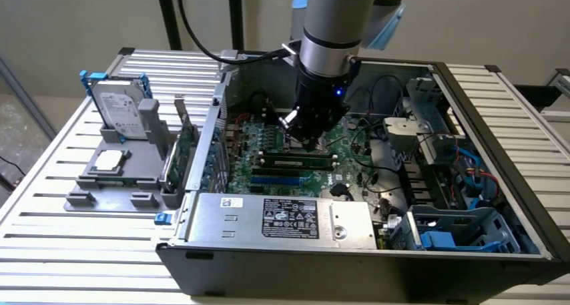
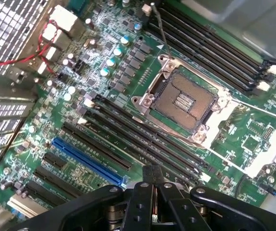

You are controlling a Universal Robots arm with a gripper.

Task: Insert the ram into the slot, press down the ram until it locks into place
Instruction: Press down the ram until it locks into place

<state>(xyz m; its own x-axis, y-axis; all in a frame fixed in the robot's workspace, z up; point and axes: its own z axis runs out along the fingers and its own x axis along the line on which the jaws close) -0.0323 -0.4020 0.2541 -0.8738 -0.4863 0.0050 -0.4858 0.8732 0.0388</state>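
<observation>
Four black memory sockets flank the long green ram stick [image 1: 298,162], apparently standing in one narrow black slot [image 1: 267,165]. The black gripper [image 1: 308,143], jaws closed and empty, hovers just above it. Pressing stage, seemingly: locking calls for straight, even downward force.

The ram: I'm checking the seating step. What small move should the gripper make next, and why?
Probably push straight down a little: the shut gripper sits just above the ram, which stands on edge along the motherboard.
</observation>
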